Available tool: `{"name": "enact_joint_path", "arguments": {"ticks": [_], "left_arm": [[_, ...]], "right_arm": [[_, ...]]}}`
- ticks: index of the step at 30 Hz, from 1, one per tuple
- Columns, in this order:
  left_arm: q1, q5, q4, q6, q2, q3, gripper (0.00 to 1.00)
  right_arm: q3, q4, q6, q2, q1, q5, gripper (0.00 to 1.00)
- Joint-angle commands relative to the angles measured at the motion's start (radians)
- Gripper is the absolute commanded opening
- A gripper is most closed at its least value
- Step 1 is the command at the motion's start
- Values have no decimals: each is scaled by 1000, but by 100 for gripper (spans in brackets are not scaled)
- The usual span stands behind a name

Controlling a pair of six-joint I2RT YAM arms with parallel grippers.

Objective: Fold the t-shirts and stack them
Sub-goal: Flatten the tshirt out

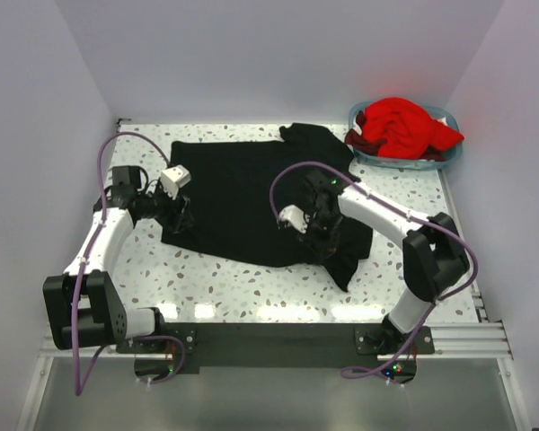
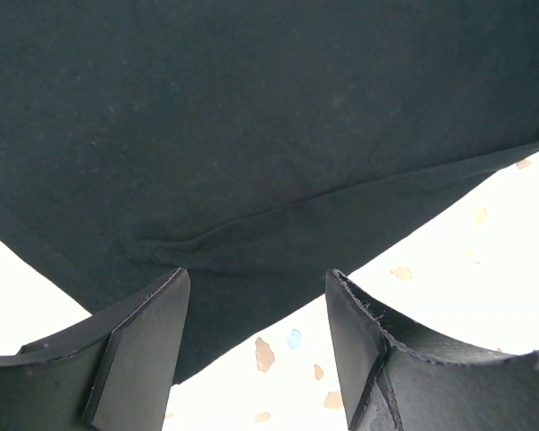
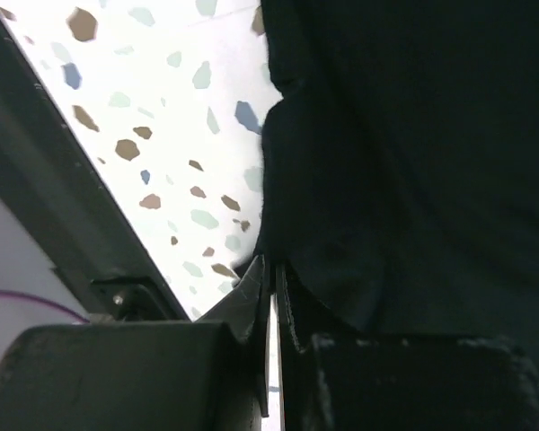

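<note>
While left pincer [image 2: 256, 280] stands apart over the left corner of the plain black cloth t-shirt [image 1: 234, 189], right pincer [image 3: 271, 265] sits together at its near hem, pinch unclear; close left before lifting.

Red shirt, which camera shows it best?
The top external view: the red shirt lies heaped in the basket at the far right corner. Both wrist views show none of it, only the black shirt.

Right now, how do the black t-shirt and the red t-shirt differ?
The black t-shirt lies spread on the table; the red t-shirt sits bunched in the light blue basket. The left gripper and right gripper are both at the black t-shirt; neither is near the red t-shirt. Neither is neatly folded.
</note>
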Motion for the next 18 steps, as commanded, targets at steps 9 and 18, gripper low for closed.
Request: {"name": "enact_joint_path", "arguments": {"ticks": [9,18], "left_arm": [[10,26,-17,-16,81,87,66],[10,-27,-24,12,121,78,67]], "right_arm": [[550,-204,-95,439,-353,-95,32],[515,-246,-35,260,-404,-133,57]]}}
